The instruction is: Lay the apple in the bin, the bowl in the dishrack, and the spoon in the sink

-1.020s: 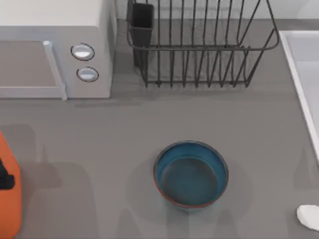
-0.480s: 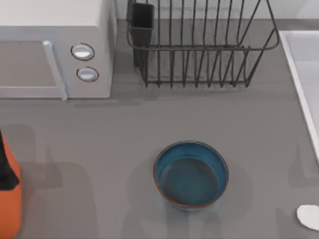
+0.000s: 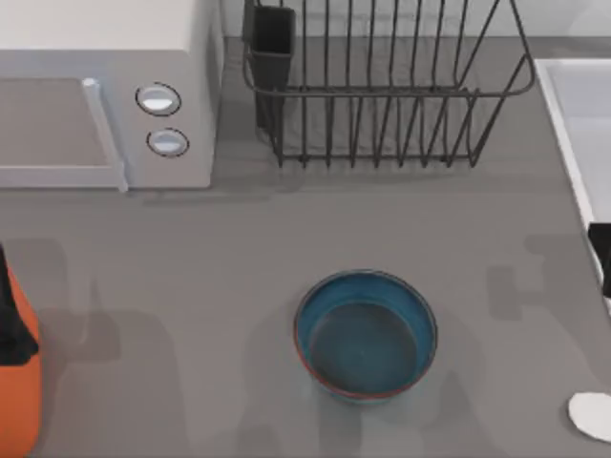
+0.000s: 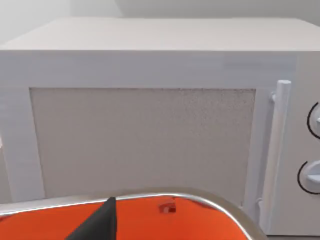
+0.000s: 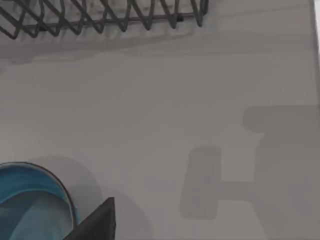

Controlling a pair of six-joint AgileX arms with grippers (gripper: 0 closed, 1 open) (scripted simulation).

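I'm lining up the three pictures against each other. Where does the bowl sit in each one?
Top view: the bowl stands at lower centre on the grey table.
Left wrist view: not in it.
Right wrist view: the bowl's rim and blue inside at the lower left corner.
Shared landmark: the dishrack, also along the right wrist picture's upper edge.

The teal-blue bowl (image 3: 366,334) sits upright mid-table, in front of the black dishrack (image 3: 382,86). The white spoon (image 3: 592,416) lies by my sink (image 3: 573,143); the orange bin (image 3: 19,382) stands far left.

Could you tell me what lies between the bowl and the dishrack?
Nothing: in the top view, bare grey table separates the bowl from the dishrack.
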